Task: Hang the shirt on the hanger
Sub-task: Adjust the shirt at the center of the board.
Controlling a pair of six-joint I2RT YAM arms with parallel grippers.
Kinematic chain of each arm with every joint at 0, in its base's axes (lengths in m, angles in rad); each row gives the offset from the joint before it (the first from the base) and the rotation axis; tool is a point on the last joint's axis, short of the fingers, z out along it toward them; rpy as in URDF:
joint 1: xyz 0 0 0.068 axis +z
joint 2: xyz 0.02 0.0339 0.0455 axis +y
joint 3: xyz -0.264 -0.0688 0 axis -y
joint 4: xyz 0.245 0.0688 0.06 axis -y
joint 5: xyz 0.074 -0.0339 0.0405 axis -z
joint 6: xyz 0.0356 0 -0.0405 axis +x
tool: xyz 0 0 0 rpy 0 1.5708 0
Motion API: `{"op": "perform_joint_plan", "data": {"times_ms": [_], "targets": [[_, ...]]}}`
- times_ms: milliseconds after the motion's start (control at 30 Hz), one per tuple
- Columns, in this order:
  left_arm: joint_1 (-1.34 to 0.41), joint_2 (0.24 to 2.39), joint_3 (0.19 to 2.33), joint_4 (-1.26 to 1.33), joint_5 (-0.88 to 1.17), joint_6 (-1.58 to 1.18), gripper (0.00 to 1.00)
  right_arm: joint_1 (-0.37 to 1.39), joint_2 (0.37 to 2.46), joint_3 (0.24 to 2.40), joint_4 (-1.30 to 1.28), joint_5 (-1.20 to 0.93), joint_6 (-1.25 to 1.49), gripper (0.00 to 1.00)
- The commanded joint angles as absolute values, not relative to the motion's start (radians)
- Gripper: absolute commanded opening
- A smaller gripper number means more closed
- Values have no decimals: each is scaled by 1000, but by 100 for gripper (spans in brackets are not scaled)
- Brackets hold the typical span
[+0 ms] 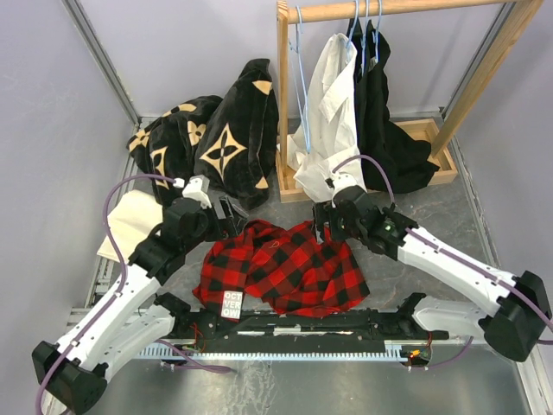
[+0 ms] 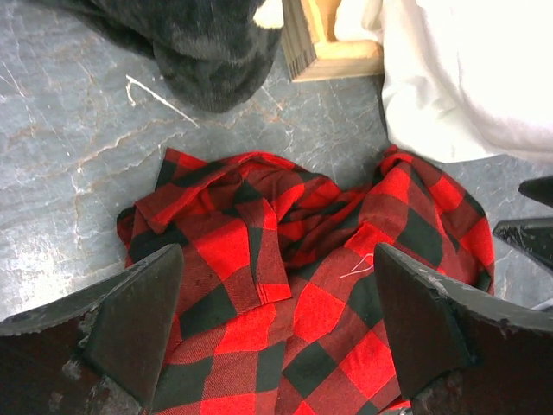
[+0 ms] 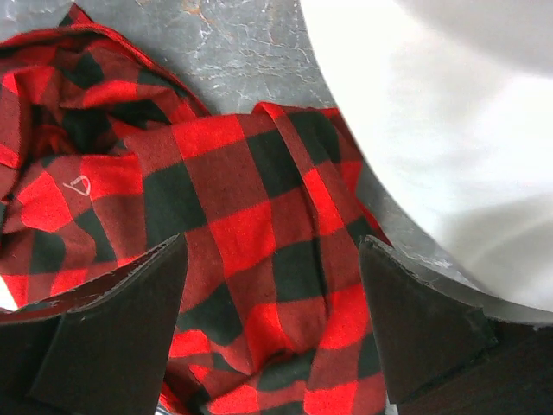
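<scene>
I am looking down on a grey marbled surface [image 1: 423, 212] where the shirt [image 1: 281, 268], red-and-black plaid, is lying crumpled in a heap near the centre, just ahead of the arm bases at 6 o'clock. The left gripper [image 1: 232, 216] is hovering at the shirt's 10 o'clock edge, its jaws standing wide apart with nothing between them. The right gripper [image 1: 321, 226] is hovering at the shirt's 1 o'clock edge, likewise spread wide and empty. Both wrist views are showing rumpled plaid cloth lying below the parted jaws, none of it pinched. The hanger [image 1: 300, 82], thin light-blue wire, is hanging at 12 o'clock from the wooden rail [image 1: 406, 9], well apart from the shirt. Beside it a white shirt [image 1: 333, 95] is hanging, its hem reaching down near the plaid. A black fabric with tan flowers [image 1: 216, 130] is sitting piled at 11 o'clock.
</scene>
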State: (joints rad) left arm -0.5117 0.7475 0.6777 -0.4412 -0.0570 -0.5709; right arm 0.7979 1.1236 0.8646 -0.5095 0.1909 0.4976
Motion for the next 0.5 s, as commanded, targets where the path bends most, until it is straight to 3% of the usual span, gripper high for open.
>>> {"op": "perform_joint_plan", "data": {"times_ms": [0, 467], "targets": [[-505, 774, 647, -374, -7, -611, 96, 753, 1182, 864, -374, 55, 549, 87], [-505, 1007, 575, -284, -71, -614, 93, 777, 1458, 749, -213, -30, 573, 89]]}}
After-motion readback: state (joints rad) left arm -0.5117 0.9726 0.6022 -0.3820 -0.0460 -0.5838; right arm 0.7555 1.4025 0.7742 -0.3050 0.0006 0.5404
